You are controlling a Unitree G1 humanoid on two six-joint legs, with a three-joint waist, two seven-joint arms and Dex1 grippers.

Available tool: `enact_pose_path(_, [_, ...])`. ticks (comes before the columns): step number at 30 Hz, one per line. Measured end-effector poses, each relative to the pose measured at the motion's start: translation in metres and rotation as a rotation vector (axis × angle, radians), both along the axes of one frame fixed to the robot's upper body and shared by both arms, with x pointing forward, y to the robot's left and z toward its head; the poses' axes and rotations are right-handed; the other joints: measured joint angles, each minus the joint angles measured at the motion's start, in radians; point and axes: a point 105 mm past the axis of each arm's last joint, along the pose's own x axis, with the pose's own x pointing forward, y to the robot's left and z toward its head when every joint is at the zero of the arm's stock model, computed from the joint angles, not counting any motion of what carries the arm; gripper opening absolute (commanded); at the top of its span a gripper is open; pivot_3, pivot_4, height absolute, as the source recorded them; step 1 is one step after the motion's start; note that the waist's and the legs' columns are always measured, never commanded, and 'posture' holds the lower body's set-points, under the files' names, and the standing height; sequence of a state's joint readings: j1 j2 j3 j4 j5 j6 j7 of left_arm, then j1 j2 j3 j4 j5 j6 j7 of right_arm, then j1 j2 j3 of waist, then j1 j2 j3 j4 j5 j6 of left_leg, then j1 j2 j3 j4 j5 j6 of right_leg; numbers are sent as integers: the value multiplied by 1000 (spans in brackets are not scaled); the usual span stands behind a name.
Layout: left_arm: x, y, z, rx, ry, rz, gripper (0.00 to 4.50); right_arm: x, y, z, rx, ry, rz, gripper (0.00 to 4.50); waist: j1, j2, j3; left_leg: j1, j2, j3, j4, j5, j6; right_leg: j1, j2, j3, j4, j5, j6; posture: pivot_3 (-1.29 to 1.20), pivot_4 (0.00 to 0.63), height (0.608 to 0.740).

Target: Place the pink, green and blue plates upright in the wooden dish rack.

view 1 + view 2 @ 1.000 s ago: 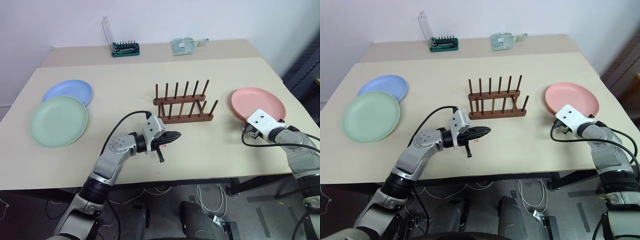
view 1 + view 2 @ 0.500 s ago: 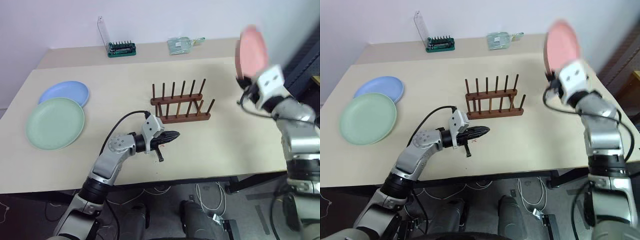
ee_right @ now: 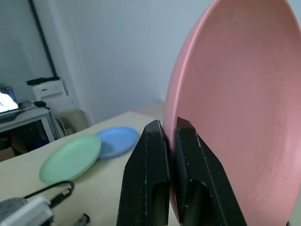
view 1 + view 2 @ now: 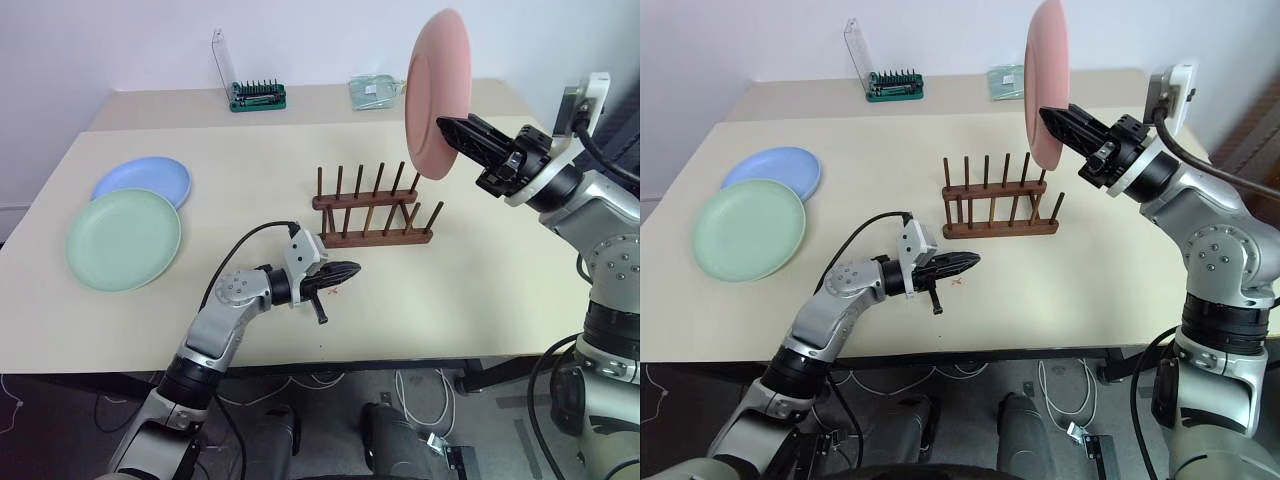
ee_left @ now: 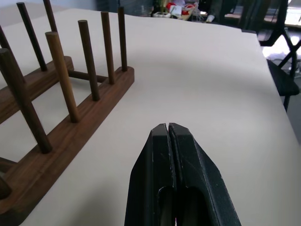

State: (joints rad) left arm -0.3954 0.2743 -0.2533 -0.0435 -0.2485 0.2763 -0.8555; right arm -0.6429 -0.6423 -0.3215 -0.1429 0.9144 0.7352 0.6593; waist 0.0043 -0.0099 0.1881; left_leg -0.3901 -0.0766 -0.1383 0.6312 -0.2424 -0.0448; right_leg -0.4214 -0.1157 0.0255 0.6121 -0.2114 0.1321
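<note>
I am holding the pink plate (image 4: 437, 93) on edge in my right gripper (image 4: 447, 128), its two black fingers (image 3: 146, 179) clamped on the rim, one on each face of the plate. The plate is standing nearly upright in the air above the right end of the wooden dish rack (image 4: 375, 208), clear of the peg tops and touching nothing but my fingers. The rack is sitting near the middle of the beige table (image 4: 480, 290), two dark rails each carrying a row of upright pegs, with no plate in any slot. My left gripper (image 4: 350, 271) is hovering low over the table just in front of the rack's left end, pointing along the near rail, its fingers (image 5: 181, 165) pressed flat together and gripping nothing. Well to the left of the rack the green plate (image 4: 124, 240) is lying flat on the table, and the blue plate (image 4: 142, 181) is lying flat just behind it, its near edge tucked under the green rim. Behind the rack, at the table's far edge, a green-based tool holder (image 4: 256, 92) with a raised clear lid is standing, and a small clear packet (image 4: 375, 92) is lying to its right.
</note>
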Motion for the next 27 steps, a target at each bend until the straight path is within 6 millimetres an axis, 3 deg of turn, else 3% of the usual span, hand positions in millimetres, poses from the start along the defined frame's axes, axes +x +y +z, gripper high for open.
enact_pose_path(17, [-2, 0, 1, -12, 15, -16, 0, 34, -20, -41, 89, 226, -2, 24, -18, 0, 0, 0, 0, 0, 0, 0, 0, -1, 1, 0, 1, 0, 0, 0, 150, 740])
enact_pose_path(21, [-2, 0, 0, -10, 21, -15, 0, 39, -19, -52, 89, 265, -22, 1439, -18, 0, 0, 0, 0, 0, 0, 0, 0, -1, 1, 0, 0, 0, 0, 0, 150, 740])
enact_pose_path(24, [-2, 0, 0, -10, 24, -14, 0, 42, -21, -51, 78, 252, -55, 2891, -18, 0, 0, 0, 0, 0, 0, 0, 0, -1, 1, 0, 0, 0, 0, 0, 150, 740])
enact_pose_path(27, [-2, 0, 0, -10, 25, -14, 0, 52, -34, -43, 47, 164, -206, 2891, -18, 0, 0, 0, 0, 0, 0, 0, 0, -1, 1, 0, 0, 0, 0, 0, 150, 740])
